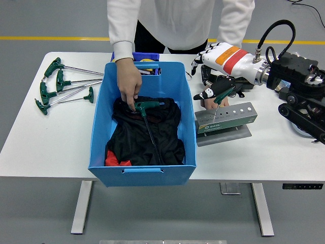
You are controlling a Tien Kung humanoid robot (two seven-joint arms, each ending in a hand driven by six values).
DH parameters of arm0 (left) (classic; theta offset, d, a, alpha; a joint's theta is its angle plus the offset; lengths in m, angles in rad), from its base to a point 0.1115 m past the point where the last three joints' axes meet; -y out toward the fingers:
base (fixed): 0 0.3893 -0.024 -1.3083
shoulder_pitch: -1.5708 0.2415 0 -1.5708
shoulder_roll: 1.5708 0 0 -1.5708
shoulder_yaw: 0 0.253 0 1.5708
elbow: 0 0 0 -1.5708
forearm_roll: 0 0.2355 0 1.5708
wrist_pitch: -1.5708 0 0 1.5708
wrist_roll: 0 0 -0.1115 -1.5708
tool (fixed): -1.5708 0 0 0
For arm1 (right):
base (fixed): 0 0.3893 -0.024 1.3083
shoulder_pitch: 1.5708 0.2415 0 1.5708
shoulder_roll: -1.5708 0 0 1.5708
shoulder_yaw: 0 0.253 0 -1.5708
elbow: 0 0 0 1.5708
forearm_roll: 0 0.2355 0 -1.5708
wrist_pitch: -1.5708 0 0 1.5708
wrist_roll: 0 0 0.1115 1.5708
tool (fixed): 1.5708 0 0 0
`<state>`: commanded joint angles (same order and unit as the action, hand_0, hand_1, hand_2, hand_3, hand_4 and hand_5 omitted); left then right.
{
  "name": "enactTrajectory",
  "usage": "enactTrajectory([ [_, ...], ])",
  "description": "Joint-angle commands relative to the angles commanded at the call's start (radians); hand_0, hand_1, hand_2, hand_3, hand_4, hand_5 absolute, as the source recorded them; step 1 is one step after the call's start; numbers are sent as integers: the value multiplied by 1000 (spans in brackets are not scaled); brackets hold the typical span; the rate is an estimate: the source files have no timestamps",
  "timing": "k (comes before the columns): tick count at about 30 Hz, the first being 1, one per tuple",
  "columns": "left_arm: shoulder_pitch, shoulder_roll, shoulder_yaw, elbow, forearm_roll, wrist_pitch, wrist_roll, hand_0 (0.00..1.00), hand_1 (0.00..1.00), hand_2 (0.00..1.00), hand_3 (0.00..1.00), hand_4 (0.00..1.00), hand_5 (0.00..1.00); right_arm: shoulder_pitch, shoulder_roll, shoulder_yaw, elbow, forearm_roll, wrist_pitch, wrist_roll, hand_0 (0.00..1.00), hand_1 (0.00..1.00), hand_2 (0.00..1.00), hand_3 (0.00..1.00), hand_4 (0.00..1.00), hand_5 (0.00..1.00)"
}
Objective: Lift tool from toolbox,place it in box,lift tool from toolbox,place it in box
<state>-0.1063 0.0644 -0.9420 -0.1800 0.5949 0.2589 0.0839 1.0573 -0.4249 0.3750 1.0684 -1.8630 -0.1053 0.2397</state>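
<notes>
A person at the far side is reaching one hand (129, 83) into the blue box (143, 171), holding a green T-handle wrench (148, 113) over black cloth (147, 134). The robot's right hand (216, 93) is open near another green-handled wrench (224, 95) standing in the grey tool holder (226, 118). Five more wrenches (63, 86) are lying at the table's (45, 147) left.

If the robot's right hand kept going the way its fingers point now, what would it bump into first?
Probably the blue bin. The right hand, fingers open near a green-handled tool above the grey tool holder, points left and slightly down toward the bin's right wall. Depth is hard to judge; it might pass over the rim.
</notes>
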Motion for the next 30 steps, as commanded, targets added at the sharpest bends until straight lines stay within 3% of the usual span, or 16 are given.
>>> enactTrajectory([
  [11,1,-2,0,0,1,1,0,746,721,782,770,730,613,1,41,-91,-80,9,4,-4,803,670,713,583,998,705],
  [19,0,-2,7,0,-3,2,0,745,722,782,771,731,613,17,97,-156,-199,25,0,2,802,663,707,575,998,714],
  [30,1,-1,4,0,5,2,2,746,721,783,771,732,612,20,110,-201,-260,28,-3,6,793,616,654,544,998,733],
])
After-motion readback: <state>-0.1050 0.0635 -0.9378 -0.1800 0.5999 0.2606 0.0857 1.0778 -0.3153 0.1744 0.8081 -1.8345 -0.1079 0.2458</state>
